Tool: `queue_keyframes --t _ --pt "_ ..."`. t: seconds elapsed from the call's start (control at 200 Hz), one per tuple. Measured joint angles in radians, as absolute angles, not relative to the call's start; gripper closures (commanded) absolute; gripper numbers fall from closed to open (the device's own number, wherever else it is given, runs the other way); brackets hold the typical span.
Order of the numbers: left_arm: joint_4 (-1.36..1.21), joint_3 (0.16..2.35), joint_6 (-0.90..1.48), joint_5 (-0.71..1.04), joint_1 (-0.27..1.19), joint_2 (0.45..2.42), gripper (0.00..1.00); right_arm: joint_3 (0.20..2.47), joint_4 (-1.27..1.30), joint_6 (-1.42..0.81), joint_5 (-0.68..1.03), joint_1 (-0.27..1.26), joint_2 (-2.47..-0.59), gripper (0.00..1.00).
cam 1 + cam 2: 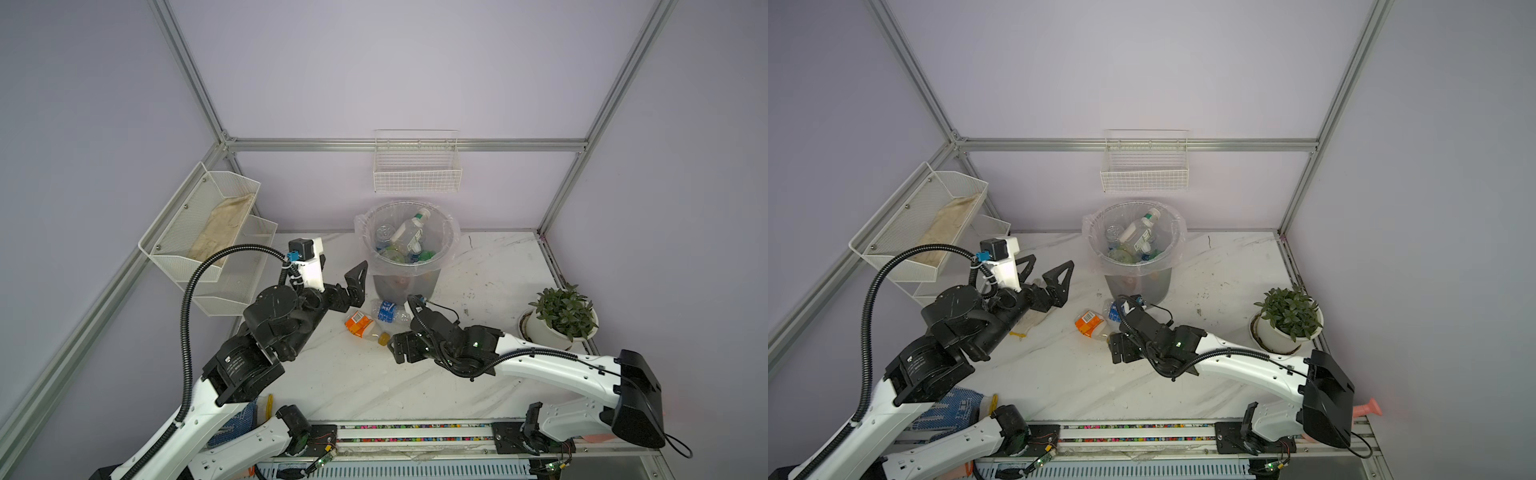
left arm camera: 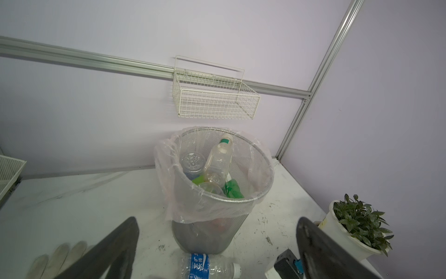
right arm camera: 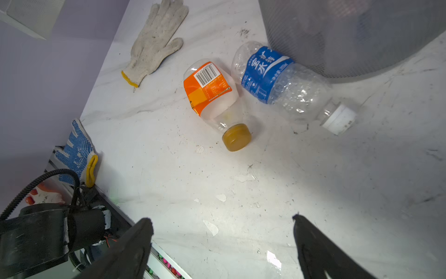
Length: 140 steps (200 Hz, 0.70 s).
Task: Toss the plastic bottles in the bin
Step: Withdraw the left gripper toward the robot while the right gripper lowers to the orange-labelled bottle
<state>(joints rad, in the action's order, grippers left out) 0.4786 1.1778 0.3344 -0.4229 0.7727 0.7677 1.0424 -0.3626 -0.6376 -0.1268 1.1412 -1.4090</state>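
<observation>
Two bottles lay on their sides on the table, side by side: an orange-labelled bottle with an amber cap, and a blue-labelled bottle with a white cap, the latter right at the foot of the bin. Inside the bin were at least four more bottles: a tall clear bottle leaning on the pile, two other clear ones and a green one. The right gripper hung low on the near side of the two bottles, jaws apart with nothing between them. The left gripper was raised to the left of the bin, jaws wide apart and empty. The table was white, marbled and speckled with dirt, enclosed by lilac walls on a metal frame. On it lay one white glove, one blue-dotted glove and one plant pot. A wire basket hung above the bin, and a mesh rack on the left wall held a cloth.
</observation>
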Motion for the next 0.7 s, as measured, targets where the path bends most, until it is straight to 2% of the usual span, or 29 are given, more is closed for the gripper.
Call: queue_keyframes --t 0.265,0.7 --pt "0.586 0.995 0.429 -0.445 0.773 0.578 0.00 1.166 -0.374 -0.573 -0.202 1.173 -1.589 0.07" --pt "0.802 0.904 0.477 -0.412 0.773 0.487 0.00 1.369 -0.469 -0.395 -0.263 1.173 -1.864 0.04"
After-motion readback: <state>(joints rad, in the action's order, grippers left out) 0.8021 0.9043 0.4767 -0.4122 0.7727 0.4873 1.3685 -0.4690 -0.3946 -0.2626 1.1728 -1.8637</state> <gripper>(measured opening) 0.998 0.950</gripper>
